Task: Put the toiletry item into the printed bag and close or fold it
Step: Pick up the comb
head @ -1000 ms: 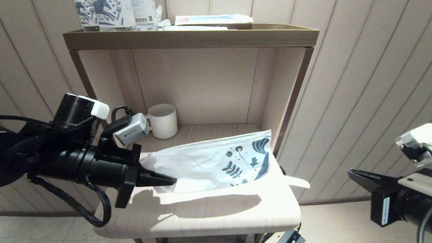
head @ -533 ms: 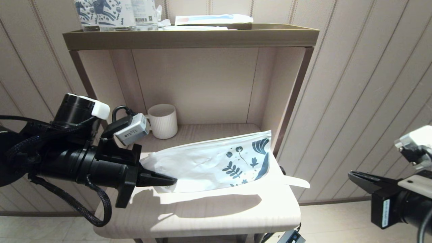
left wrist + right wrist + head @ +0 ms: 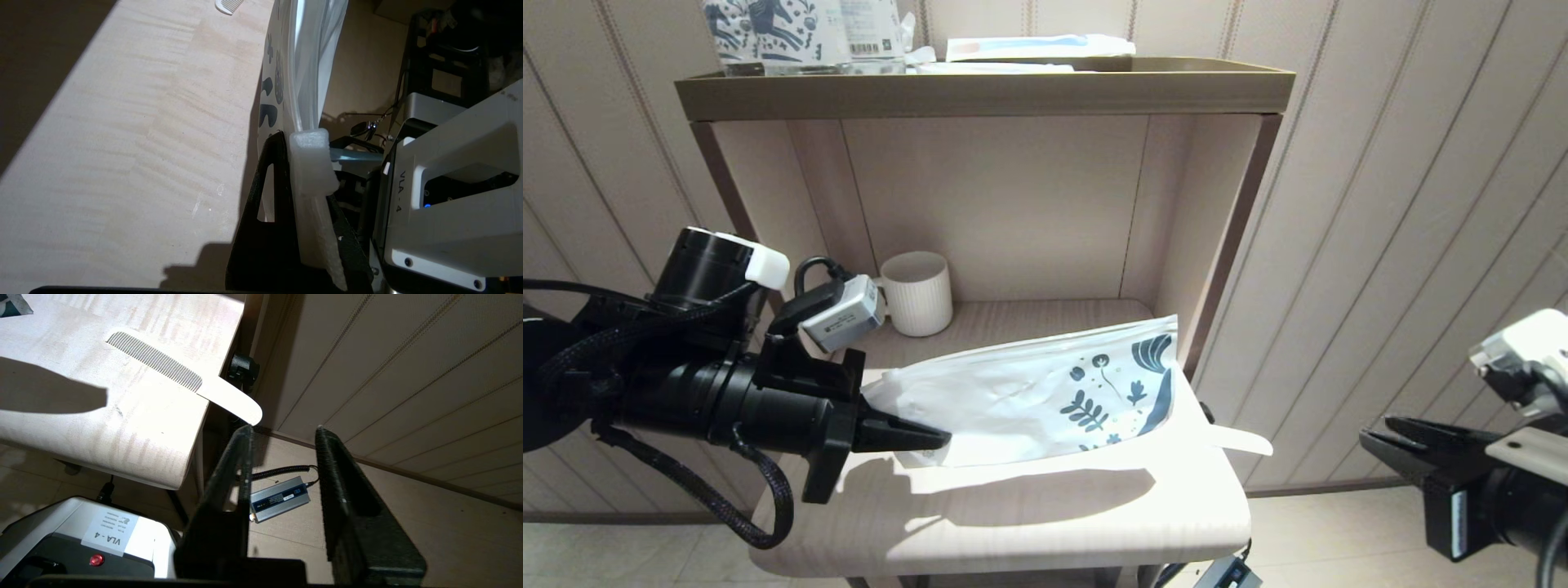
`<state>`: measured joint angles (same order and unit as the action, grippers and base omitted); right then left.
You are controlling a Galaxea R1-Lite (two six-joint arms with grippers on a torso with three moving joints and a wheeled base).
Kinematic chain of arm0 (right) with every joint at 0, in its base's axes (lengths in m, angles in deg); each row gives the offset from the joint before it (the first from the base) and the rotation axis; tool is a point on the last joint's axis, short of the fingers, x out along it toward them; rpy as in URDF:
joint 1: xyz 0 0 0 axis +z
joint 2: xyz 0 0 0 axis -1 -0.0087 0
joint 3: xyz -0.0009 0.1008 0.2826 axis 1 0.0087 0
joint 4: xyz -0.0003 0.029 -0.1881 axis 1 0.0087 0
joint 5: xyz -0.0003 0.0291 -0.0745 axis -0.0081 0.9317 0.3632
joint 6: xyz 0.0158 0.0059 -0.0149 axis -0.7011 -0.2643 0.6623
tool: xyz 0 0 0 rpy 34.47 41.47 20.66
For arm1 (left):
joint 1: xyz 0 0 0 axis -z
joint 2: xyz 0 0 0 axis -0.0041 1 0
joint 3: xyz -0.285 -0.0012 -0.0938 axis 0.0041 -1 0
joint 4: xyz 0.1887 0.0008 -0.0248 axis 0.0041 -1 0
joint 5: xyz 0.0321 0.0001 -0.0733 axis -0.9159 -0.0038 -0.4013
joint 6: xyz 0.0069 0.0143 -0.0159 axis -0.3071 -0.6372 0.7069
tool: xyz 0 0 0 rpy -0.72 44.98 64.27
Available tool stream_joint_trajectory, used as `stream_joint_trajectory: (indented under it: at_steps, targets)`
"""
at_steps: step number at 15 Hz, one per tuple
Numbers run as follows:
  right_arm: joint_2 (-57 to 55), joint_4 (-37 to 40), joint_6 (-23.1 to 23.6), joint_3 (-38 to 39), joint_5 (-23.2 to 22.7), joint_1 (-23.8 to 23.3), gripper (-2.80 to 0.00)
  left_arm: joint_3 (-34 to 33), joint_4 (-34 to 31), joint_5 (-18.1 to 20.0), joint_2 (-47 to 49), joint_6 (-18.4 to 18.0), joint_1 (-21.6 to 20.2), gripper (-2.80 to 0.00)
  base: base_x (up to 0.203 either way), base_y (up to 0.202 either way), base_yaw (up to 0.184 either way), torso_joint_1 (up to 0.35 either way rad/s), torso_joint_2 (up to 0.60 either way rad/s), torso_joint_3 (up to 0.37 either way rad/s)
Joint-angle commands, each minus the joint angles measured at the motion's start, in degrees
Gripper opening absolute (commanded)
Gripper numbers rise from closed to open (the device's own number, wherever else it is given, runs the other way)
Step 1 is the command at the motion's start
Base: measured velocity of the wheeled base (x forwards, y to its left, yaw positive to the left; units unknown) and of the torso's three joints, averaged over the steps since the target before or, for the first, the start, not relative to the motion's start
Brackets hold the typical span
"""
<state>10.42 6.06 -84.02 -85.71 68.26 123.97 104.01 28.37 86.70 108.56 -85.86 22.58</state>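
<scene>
Progress is slight: my left gripper (image 3: 931, 438) is clamped on the plain end of the printed bag (image 3: 1029, 400), holding it tilted above the shelf (image 3: 1013, 523) with its leafy end raised toward the right rear corner. The toiletry item (image 3: 184, 377), a cream-white comb, lies outside the bag at the shelf's right edge, its rounded handle hanging out past that edge. My right gripper (image 3: 282, 433) hovers off the right edge, near the handle but touching nothing, fingers parted and empty. Picking the comb up, sliding it in and folding the bag all remain, by my reckoning.
</scene>
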Motion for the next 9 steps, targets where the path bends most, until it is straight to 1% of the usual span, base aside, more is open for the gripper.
stream_joint_trajectory:
  at_steps: [1, 9]
  targets:
    - [-0.08, -0.06, 0.02, -0.15, 0.08, -0.02, 0.00, 0.00, -0.09, 0.25, 0.18, -0.17, -0.02, -2.80, 0.000, 0.000, 0.000, 0.000, 0.00, 0.000]
    - [0.80, 0.03, 0.01, 1.08, -0.10, 0.07, 0.00, -0.09, -0.10, 0.25, 0.27, -0.17, 0.11, -2.80, 0.000, 0.000, 0.000, 0.000, 0.00, 0.000]
